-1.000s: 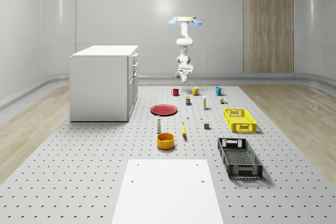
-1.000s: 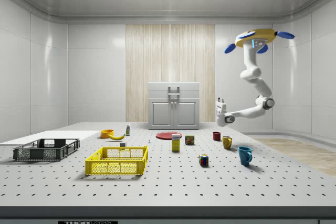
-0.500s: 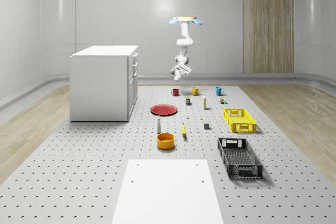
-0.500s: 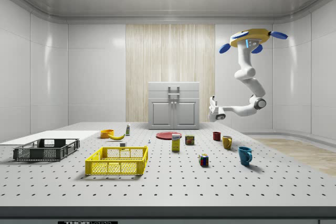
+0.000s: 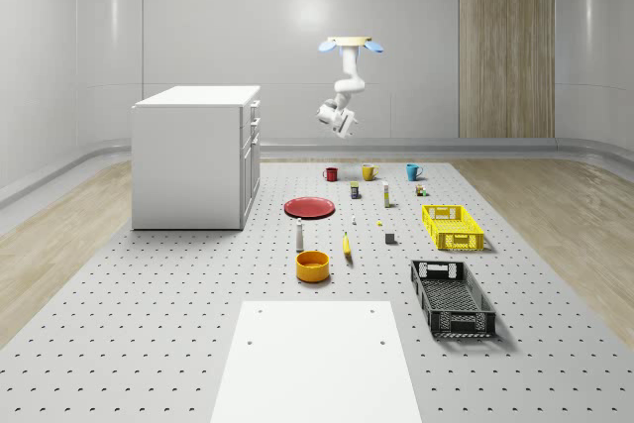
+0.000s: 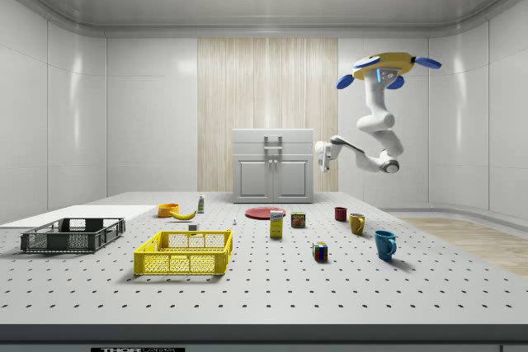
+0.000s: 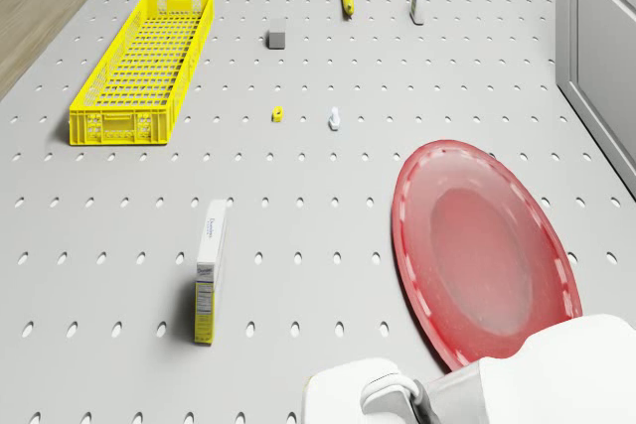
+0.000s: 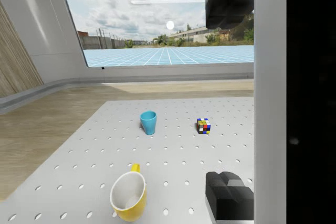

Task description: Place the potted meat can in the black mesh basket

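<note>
Since a second ago the drone has drifted toward the side view's left, and the arm has folded upward, lifting the gripper higher and nearer the white cabinet. We see the drone hovering high over the far end of the perforated table, roughly above the red mug and the yellow mug. The gripper hangs in the air well above the table, touching nothing. In the wrist view its dark fingertips stand wide apart, with nothing between them. The potted meat can stands upright on the table near the red plate and the mugs, below the gripper and well clear of it. The black mesh basket lies at the near end in the whole-scene view, well apart from the can, in front of the yellow crate.
</note>
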Tool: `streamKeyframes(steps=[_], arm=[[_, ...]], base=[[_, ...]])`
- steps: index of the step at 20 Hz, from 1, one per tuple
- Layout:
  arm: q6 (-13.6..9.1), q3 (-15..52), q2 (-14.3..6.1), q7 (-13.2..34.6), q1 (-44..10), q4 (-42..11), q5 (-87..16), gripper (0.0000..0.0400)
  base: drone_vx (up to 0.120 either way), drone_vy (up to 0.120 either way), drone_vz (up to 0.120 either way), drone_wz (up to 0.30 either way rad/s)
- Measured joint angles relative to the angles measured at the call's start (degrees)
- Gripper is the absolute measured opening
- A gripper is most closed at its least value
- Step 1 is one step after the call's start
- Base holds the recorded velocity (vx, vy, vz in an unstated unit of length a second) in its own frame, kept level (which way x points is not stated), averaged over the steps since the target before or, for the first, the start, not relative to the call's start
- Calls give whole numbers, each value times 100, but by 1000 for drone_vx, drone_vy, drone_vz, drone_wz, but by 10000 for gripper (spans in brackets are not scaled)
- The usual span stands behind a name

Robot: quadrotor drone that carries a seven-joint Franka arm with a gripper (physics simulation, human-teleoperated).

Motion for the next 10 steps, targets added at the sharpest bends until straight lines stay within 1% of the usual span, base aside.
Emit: streamKeyframes(steps=[2, 4, 7, 9, 10], arm=[[-253, 482, -154, 503, -626, -487, -954, 400], [-528, 860, -300, 944, -1230, -803, -1652, 400], [-880, 1263, -505, 1452, -1980, -1057, -2296, 400], [-1046, 1447, -626, 1696, -2353, -1141, -2539, 400], [-1109, 1520, -682, 1795, -2505, -1168, -2623, 400]], base=[[120, 0, -120, 0], [120, 0, -120, 0], [120, 0, -120, 0], [120, 0, -120, 0], [120, -40, -120, 0]])
